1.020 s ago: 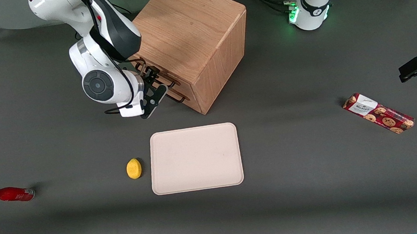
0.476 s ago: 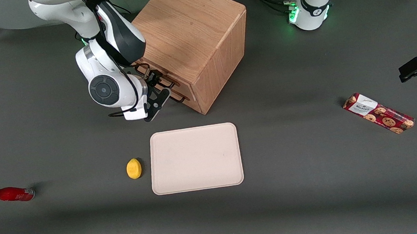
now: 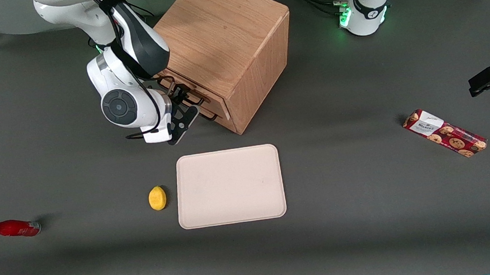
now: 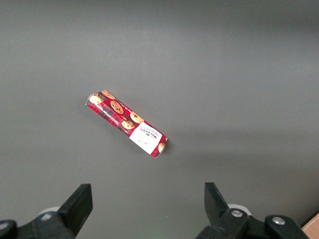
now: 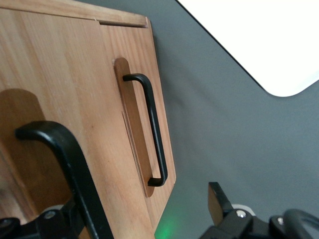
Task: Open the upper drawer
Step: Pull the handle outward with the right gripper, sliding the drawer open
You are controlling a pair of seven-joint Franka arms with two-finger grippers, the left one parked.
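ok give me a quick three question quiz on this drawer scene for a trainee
1. True or false: the lemon lies beside the tray, not on it.
2. Where is the gripper? A in front of the oak cabinet, at its drawer handles; B over the cookies; C by the bottle.
3. Which item lies toward the parked arm's end of the table?
Key: 1 true; 2 A; 3 cookie box.

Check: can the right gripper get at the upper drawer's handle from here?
Probably yes. The gripper sits open right in front of the upper drawer, and the handle appears to run between its fingers. Nothing else stands in the way.
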